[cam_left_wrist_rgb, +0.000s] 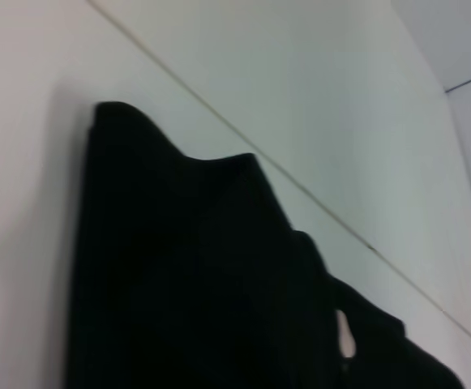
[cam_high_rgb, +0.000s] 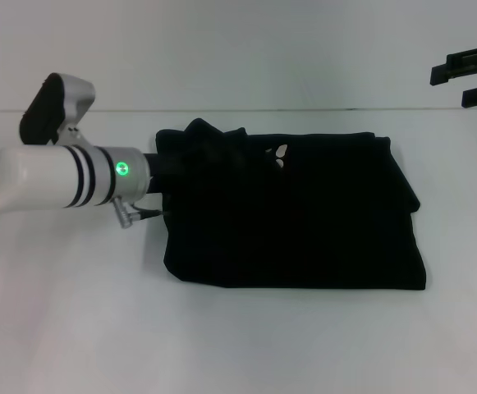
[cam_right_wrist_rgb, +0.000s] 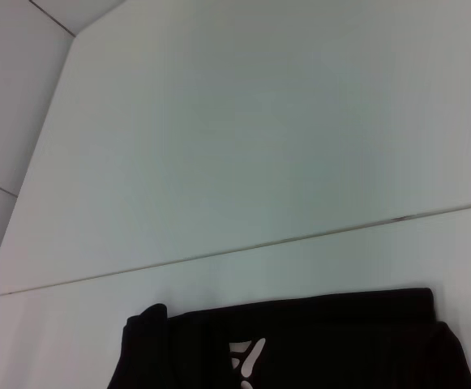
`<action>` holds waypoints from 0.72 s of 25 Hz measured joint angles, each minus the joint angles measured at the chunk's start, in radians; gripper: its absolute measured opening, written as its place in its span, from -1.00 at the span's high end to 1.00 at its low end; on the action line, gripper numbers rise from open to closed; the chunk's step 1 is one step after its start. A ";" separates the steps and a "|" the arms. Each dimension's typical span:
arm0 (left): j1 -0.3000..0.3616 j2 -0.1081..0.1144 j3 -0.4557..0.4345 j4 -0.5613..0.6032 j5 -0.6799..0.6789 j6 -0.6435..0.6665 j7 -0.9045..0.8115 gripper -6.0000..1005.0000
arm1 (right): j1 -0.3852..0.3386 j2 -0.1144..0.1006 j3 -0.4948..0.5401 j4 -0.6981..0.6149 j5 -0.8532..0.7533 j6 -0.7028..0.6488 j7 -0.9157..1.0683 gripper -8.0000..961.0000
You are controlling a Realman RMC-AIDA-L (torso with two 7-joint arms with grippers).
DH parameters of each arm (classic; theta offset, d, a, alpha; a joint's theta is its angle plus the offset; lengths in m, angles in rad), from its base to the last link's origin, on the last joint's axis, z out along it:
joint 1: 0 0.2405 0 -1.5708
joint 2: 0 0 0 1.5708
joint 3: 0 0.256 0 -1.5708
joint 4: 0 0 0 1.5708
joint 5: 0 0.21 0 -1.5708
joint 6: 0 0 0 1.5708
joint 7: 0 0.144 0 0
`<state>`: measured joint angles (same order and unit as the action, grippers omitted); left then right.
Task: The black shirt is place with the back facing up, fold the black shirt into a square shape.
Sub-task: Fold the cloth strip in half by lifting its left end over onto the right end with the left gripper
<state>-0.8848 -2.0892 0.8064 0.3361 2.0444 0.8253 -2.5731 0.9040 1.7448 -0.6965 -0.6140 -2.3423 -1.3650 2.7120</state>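
Note:
The black shirt lies folded into a rough rectangle on the white table, far larger than either gripper. A small patch of white lettering peeks out near its far edge. That edge is bunched at the far left corner. My left gripper reaches in from the left and meets the shirt's far left corner, its black tip lost against the fabric. In the left wrist view the shirt is seen close up. My right gripper hangs open, off the shirt at the far right. The right wrist view shows the shirt's far edge.
The white table has bare surface in front of the shirt and on both sides. A seam line runs across the table behind the shirt. The white left forearm lies over the table's left part.

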 joint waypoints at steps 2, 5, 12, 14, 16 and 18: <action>-0.002 -0.014 -0.004 0.027 -0.007 0.000 0.004 -0.38 | -0.003 0.000 0.000 0.000 0.000 0.001 -0.004 -0.69; -0.010 -0.039 -0.001 0.085 -0.011 0.000 0.005 -0.38 | -0.005 0.001 0.001 0.003 0.000 0.001 -0.014 -0.69; -0.126 -0.077 0.008 0.091 -0.034 0.078 0.140 -0.38 | -0.006 0.010 0.003 0.003 -0.002 0.009 -0.029 -0.69; -0.156 -0.075 0.027 0.073 -0.034 0.131 0.193 -0.38 | -0.006 0.010 0.005 0.003 -0.002 0.012 -0.034 -0.69; -0.152 -0.064 0.044 0.065 -0.032 0.133 0.176 -0.38 | -0.008 0.010 0.012 0.003 0.001 0.016 -0.037 -0.68; -0.117 -0.055 0.042 0.084 -0.040 0.138 0.150 -0.38 | -0.009 0.011 0.013 0.004 0.001 0.017 -0.039 -0.68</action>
<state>-1.0017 -2.1446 0.8484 0.4199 2.0045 0.9628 -2.4230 0.8950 1.7555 -0.6835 -0.6104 -2.3409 -1.3476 2.6734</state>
